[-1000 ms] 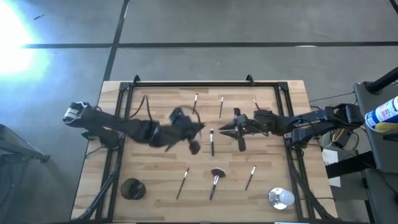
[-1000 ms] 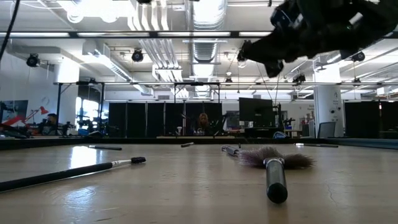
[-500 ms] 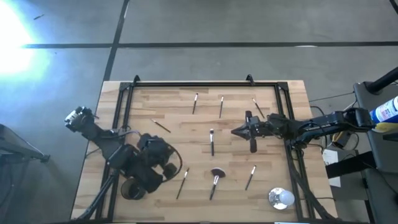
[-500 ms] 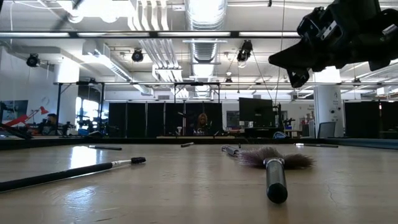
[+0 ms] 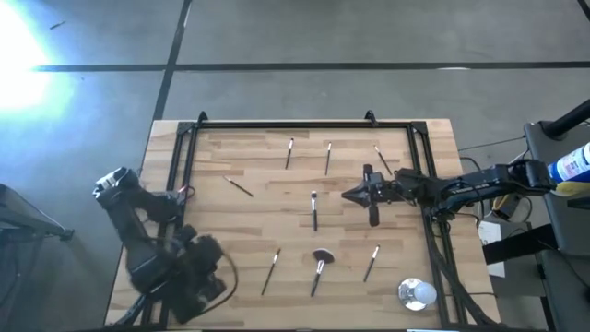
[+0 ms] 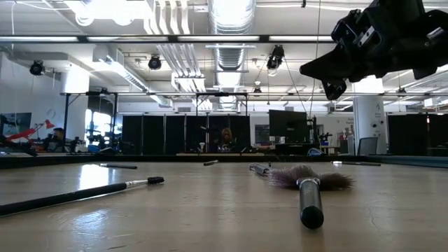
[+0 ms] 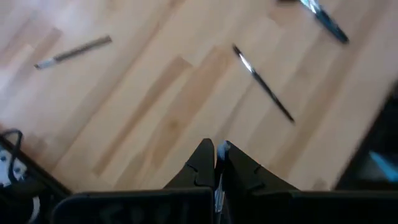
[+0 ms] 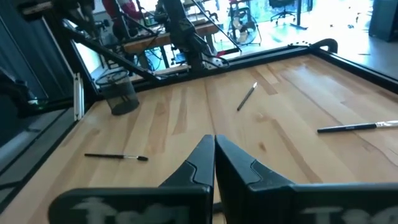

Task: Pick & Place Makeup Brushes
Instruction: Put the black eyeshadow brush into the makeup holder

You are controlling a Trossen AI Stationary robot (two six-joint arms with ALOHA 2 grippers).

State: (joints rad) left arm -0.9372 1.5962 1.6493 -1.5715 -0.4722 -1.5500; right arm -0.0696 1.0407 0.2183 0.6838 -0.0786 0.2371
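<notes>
Lying scattered: thin dark-handled makeup brushes [image 5: 314,210], one fluffy-headed.

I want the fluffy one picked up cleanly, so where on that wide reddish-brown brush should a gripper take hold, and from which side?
Probably grip the fluffy brush on its thin dark handle, not the soft head, which would splay. It lies flat on the table, head toward the far edge, so come straight down with the fingers across the handle.

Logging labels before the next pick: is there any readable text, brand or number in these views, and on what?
None can be read.
Blue-and-white bottle right of the table: label print too blurred.
Makeup brushes and wooden table: no markings visible.
</notes>
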